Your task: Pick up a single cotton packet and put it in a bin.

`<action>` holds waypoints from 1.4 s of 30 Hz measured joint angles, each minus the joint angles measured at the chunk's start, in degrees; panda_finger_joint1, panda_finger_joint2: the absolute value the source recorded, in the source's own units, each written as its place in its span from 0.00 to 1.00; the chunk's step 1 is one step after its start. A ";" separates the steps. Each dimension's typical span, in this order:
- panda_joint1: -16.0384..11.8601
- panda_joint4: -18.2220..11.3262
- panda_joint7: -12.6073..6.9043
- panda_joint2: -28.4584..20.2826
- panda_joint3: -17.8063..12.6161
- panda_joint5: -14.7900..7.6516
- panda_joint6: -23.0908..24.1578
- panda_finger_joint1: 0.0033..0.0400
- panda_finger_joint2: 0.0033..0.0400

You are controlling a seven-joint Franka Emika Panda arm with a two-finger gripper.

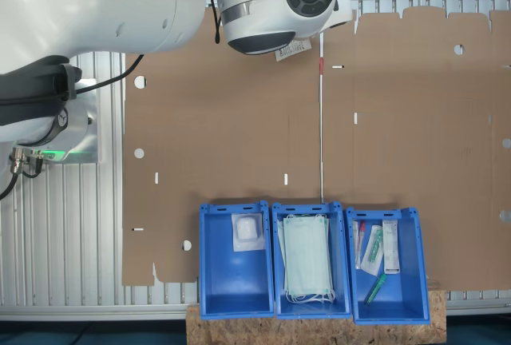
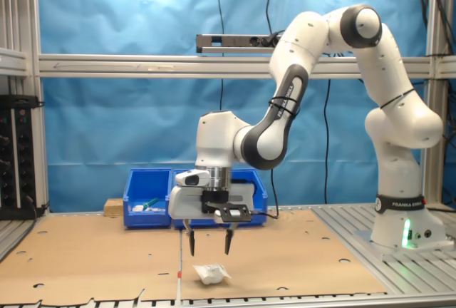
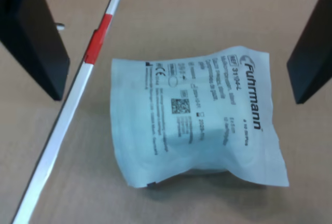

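Brown corrugated cardboard (image 2: 92,258), flat and matt, punched with small round holes and short slots, spread over a ribbed aluminium table (image 1: 64,233). Gripper (image 2: 209,243) of the white, glossy, rounded arm (image 2: 313,73) poised above the sheet, dark tapered fingers (image 2: 192,242) pointing down and spread apart, clasping nothing. Directly beneath the spread fingers, lying loose on the cardboard and untouched: cotton packet (image 3: 199,117), (image 2: 211,274), a squarish pillow of thin, wrinkly white plastic with crimped edges and dark print on its upper face; in the wrist view, seated between the two black finger blades (image 3: 33,32) with clear cardboard on either side. Just beside the packet, under one finger: slim white rod (image 3: 72,105) with a short red band, straight, lying flat along the sheet. Well beyond the gripper, at the far edge of the table in the second exterior view: three blue rectangular bins of smooth moulded plastic, side by side. Bin (image 1: 235,261) at the first exterior view's left of the row, containing one small white square packet (image 1: 247,232); middle bin (image 1: 311,259) with a stack of pale green pleated masks (image 1: 307,257); third bin (image 1: 385,263) with slim boxes and tubes (image 1: 375,253). Rough chipboard slab (image 1: 315,331) under the row.
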 joint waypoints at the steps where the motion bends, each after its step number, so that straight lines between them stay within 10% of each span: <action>1: 0.00 0.00 0.01 0.44 -0.04 0.00 0.32 1.00 1.00; 42: 0.02 0.81 0.05 6.64 -1.12 0.00 5.61 1.00 1.00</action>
